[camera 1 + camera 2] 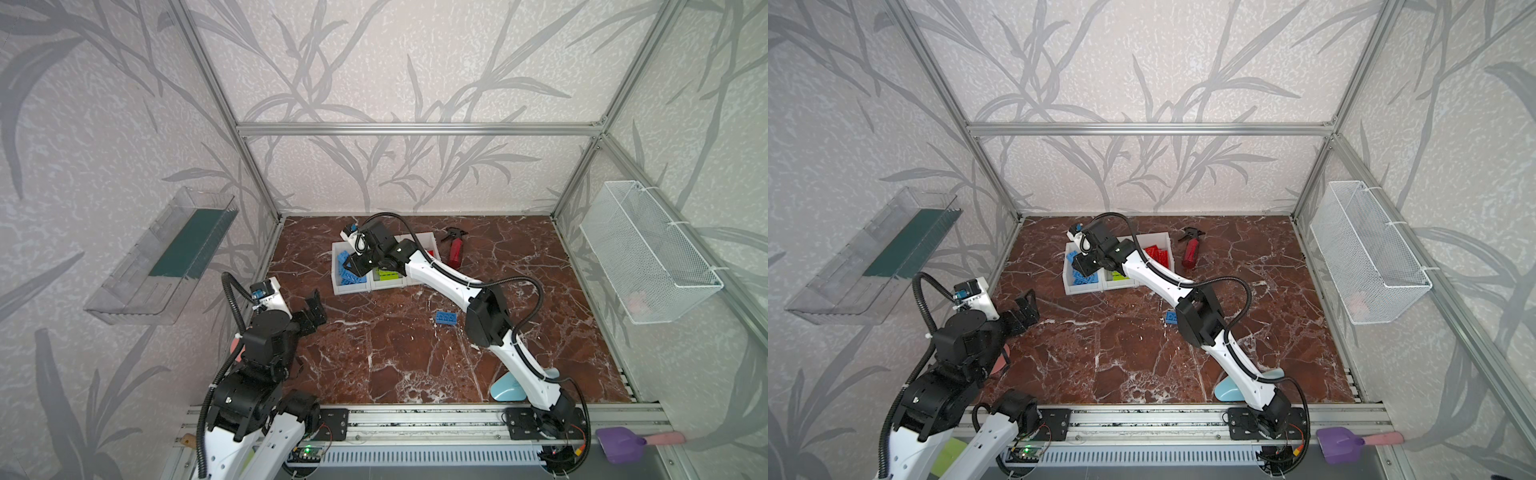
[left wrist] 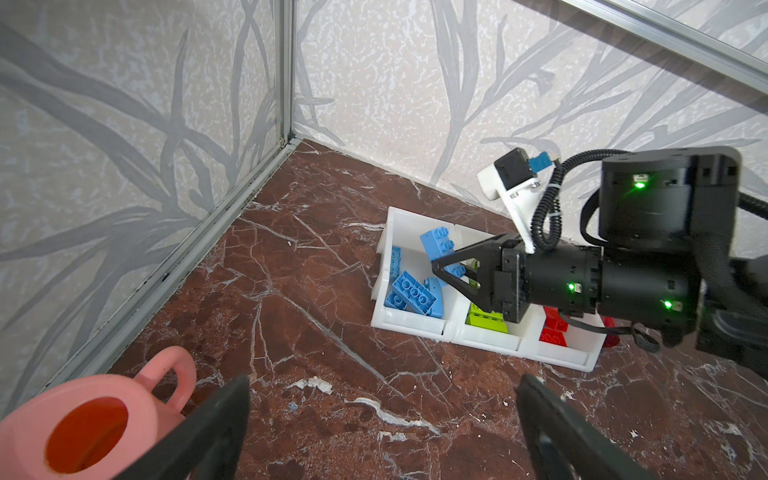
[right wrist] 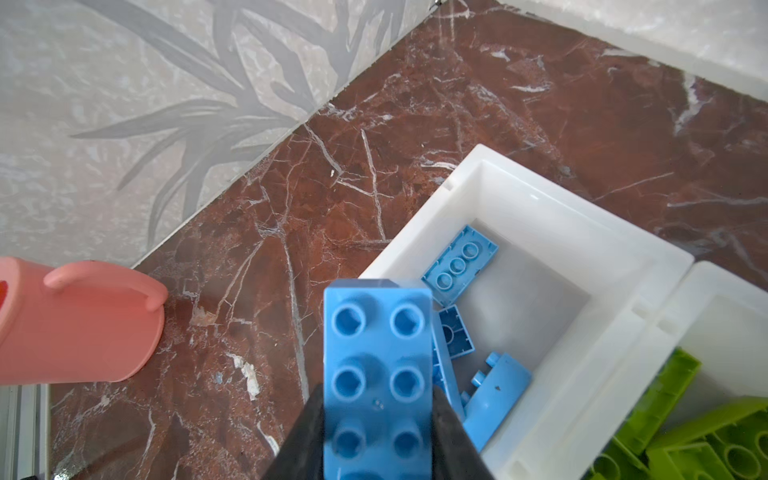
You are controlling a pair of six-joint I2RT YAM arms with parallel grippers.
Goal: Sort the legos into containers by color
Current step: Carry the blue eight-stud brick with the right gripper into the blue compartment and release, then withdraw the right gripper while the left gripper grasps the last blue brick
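Observation:
Three joined white containers (image 1: 351, 287) (image 2: 409, 326) stand toward the back of the marble table. The left one (image 3: 540, 195) holds several blue legos (image 2: 411, 293), the middle one green legos (image 2: 486, 322) (image 3: 685, 436), the right one red legos (image 1: 1156, 254) (image 2: 552, 330). My right gripper (image 3: 376, 395) (image 1: 353, 266) hangs over the left container, shut on a blue lego (image 3: 376, 332) (image 2: 440, 245). Another blue lego (image 1: 446, 318) lies loose on the table beside the right arm. My left gripper (image 2: 384, 380) (image 1: 313, 307) stands open and empty above bare table at the left.
A red spray bottle (image 1: 456, 249) lies right of the containers. A pink cup (image 2: 83, 419) (image 3: 79, 320) sits by the left wall. A light blue object (image 1: 507, 388) is at the front right. A wire basket (image 1: 648, 257) and a clear tray (image 1: 166, 257) hang on the side walls.

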